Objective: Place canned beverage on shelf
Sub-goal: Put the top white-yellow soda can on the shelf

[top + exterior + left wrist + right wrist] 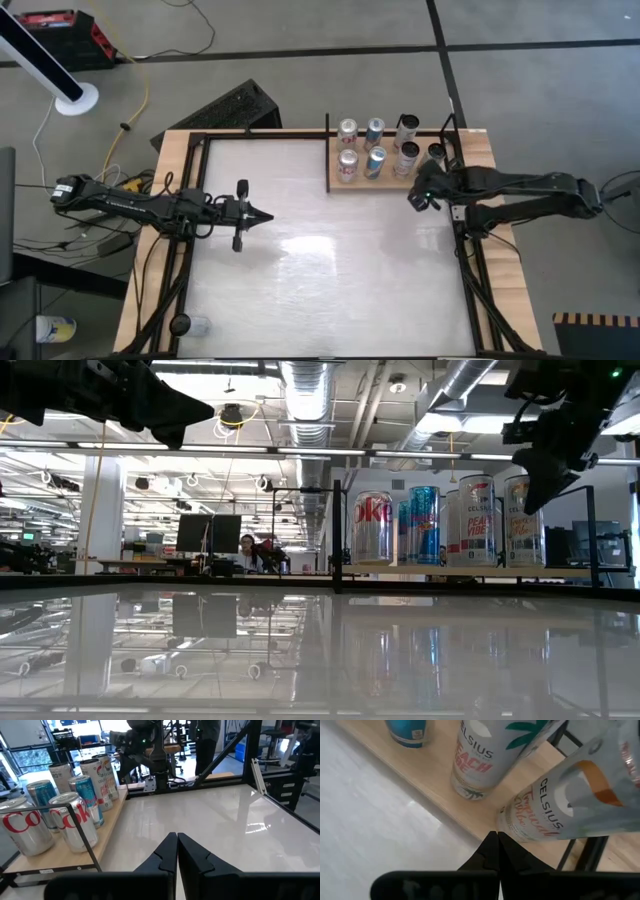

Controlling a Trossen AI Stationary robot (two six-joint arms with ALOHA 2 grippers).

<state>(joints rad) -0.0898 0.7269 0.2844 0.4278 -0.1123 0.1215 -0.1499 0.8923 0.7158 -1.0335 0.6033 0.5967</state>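
The shelf (pixel 390 184), a light-brown board with black end rails, lies at the table's far right. Several cans stand upright on it: silver-red ones (pixel 75 827), blue ones (pixel 375 160) and white Celsius ones (pixel 540 812). My right gripper (pixel 496 840) is shut with nothing in it. It slants down just off the shelf's near edge, its tips close before the base of a white Celsius can, and sits high in the low view (pixel 535 490). My left gripper (pixel 177 842) is shut, held level over the table's left middle (pixel 268 216), pointing to the right.
White tabletop (pixel 330 270) spreads between the arms and toward the near edge. A small pale object (pixel 192 325) lies at the near-left corner. Black frame rails (pixel 470 280) run along the table's sides. People sit in the room beyond (pixel 247 550).
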